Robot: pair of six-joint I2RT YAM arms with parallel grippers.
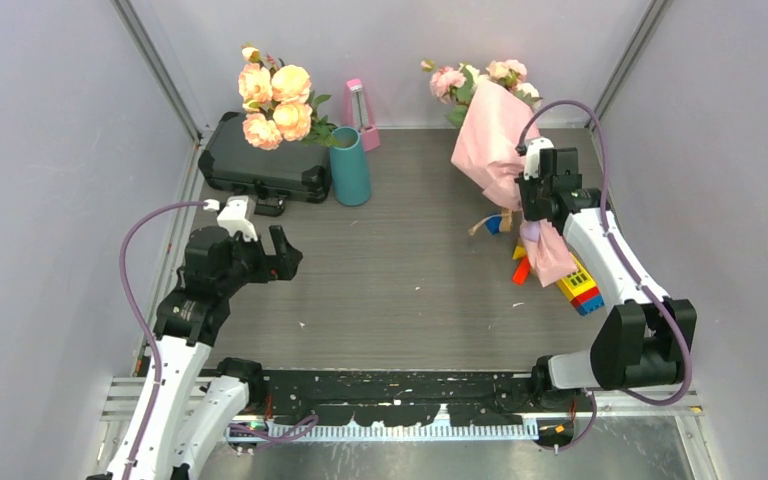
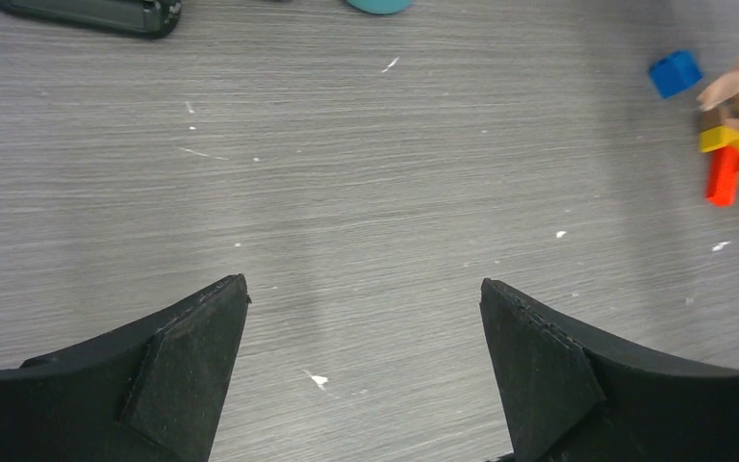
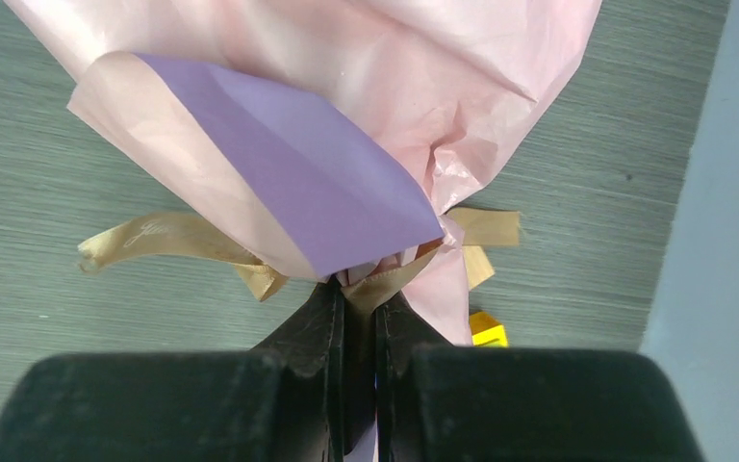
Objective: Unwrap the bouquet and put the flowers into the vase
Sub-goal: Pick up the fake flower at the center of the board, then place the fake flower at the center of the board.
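Right fingers (image 3: 354, 313): almost shut. They pinch the tied neck of the bouquet (image 1: 490, 135), where the tan ribbon (image 3: 164, 236) and the pink paper (image 3: 462, 87) bunch up. I cannot tell if they have the ribbon, the paper, or both.
Left fingers (image 1: 288, 250): wide open and holding nothing. They are over the bare table (image 1: 400, 290) on the near left, well apart from the bouquet.
Bouquet: on the far right of the table, wrapped and tied, with its flowers (image 1: 480, 78) pointing at the far wall.
Vase (image 1: 350, 165): standing up at the far left, just beside a black case (image 1: 260, 165), well apart from the bouquet.
Risk, dragging: nothing else holds the bouquet, so I think a pull could move the whole bunch and not loosen the knot.
Risk, tearing: if the fingers have paper and not ribbon, a hard pull could rip it.
Risk, tighter knot: a pull on the wrong ribbon end could make the knot tighter.
Risk, bumping: toy blocks (image 1: 580, 285) lie just beside the bouquet's near end, so a sweep could knock them about.
Risk, spilling: if the wrap opens all at once, the flowers could slide out and scatter.
Risk, tipping: the vase is tall and thin, so a stem poked in crooked could push it over.
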